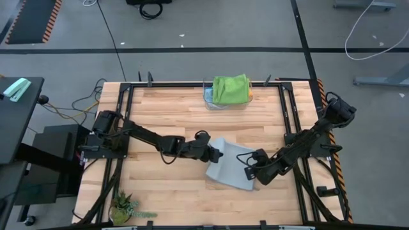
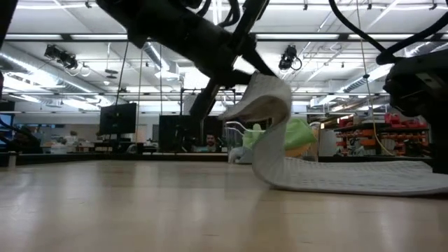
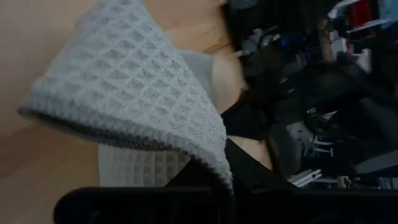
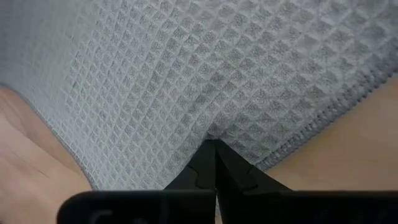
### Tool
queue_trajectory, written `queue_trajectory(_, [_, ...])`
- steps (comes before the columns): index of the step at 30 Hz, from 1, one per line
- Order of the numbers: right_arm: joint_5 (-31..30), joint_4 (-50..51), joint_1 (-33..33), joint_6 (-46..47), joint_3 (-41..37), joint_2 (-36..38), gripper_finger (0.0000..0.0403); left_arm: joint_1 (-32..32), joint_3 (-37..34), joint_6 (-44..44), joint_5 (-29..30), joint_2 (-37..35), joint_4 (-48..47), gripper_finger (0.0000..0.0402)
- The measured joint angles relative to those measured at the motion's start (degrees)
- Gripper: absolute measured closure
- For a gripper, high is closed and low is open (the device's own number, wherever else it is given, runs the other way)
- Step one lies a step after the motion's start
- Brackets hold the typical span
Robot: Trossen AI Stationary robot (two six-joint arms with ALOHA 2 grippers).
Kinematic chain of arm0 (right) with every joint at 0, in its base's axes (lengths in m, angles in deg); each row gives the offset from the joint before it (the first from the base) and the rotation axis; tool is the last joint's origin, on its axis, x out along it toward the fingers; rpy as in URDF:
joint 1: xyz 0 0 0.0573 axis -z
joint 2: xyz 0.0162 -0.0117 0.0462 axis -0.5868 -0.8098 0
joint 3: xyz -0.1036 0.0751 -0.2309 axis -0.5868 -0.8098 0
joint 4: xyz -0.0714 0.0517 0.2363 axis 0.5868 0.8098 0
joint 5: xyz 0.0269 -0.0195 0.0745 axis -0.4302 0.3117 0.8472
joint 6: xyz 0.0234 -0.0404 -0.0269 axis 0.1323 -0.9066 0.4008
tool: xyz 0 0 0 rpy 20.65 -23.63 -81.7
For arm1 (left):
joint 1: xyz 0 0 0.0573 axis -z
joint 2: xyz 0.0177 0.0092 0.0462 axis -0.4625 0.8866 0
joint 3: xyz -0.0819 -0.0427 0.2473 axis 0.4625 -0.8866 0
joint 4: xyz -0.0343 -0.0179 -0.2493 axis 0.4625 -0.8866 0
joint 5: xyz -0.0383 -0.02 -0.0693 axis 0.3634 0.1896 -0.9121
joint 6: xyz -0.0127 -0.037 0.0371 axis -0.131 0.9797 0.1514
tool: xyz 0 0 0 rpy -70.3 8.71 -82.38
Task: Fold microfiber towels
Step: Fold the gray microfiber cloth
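With the folded green towel (image 1: pixel 231 89) stacked at the counter's (image 1: pixel 166 115) far edge, the grey towel (image 1: pixel 231 167) lies mid-counter, mid-fold, left claw (image 1: pixel 216 154) and right claw (image 1: pixel 250 171) each clamped on an edge.

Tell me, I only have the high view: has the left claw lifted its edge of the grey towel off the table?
Observer: Yes. In the low view the grey towel arches up from the table under the left claw.
Operator: Is the right claw really gripping it?
Observer: The right wrist view shows the right claw shut on the towel, pinching the weave just inside the hem.
Operator: Is the rest lying flat?
Observer: In the low view the far part lies flat on the table; only the left claw's end is raised.
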Motion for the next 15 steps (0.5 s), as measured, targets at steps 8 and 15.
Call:
queue_trajectory(8, [-2.5, 7.5, -1.5, -6.0, 8.0, -0.2, 0.0401, -2.3, 5.0, -4.9, -1.3, 0.0, -7.2, 0.0393])
queue_trajectory(15, [-2.9, 26.9, -4.6, -6.7, 19.3, -0.2, 0.0401, -3.2, 5.8, -3.0, -5.2, 2.8, -7.1, 0.0393])
